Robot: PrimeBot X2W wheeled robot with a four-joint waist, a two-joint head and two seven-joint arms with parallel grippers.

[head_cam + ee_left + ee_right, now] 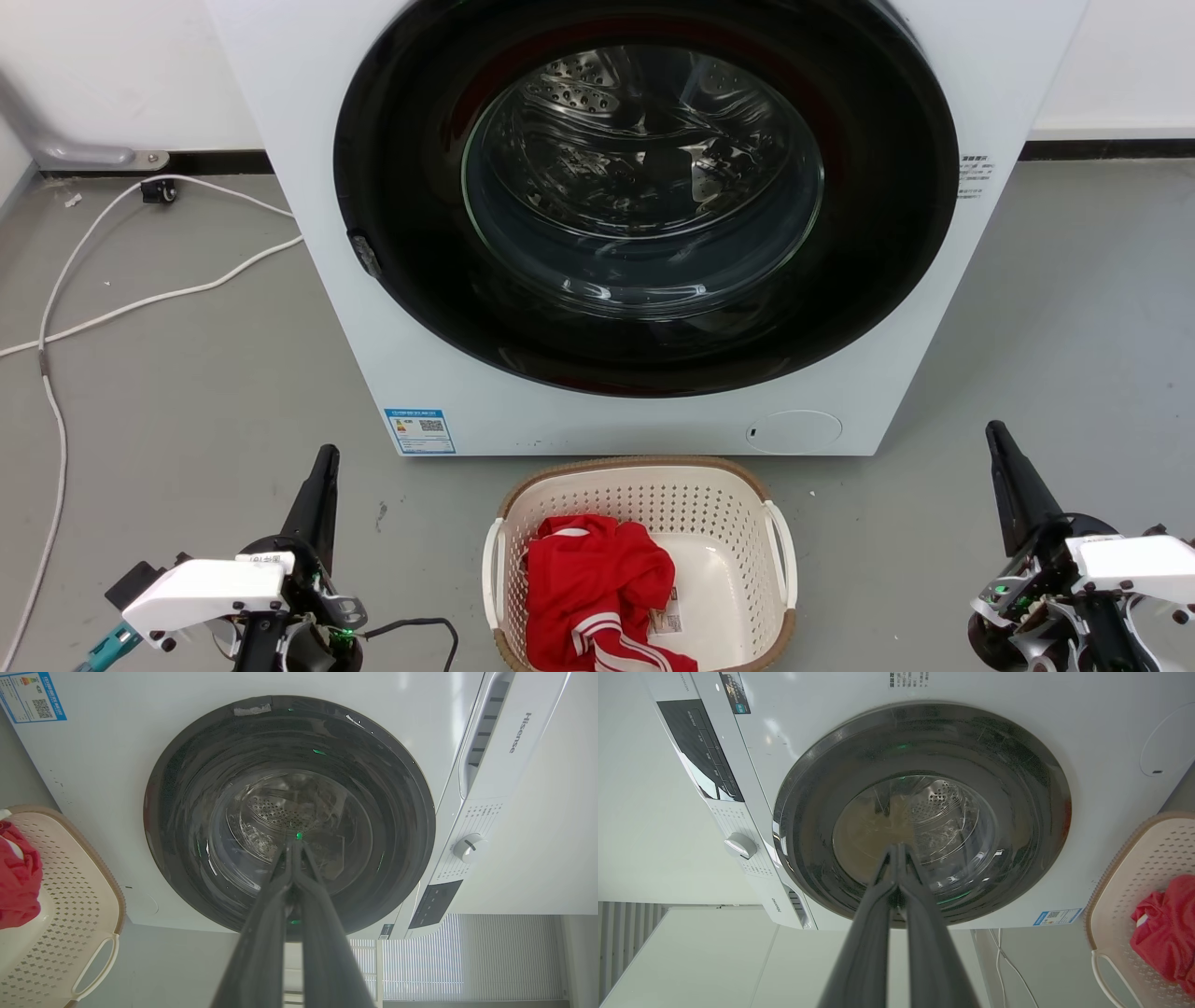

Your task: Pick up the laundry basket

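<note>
Basket sits on the floor right in front of the washer, low and centred in my head view. Its brown back rim stops just short of the machine's bottom edge. A red garment is piled in its left half. The white handles stick out on both sides, with bare grey floor beyond each, so there's plenty of room there. My left gripper is off to its left and my right gripper off to its right. Both are well apart from it, jaws pinched together with tips touching, holding nothing. A white cable loops across the floor far left.
</note>
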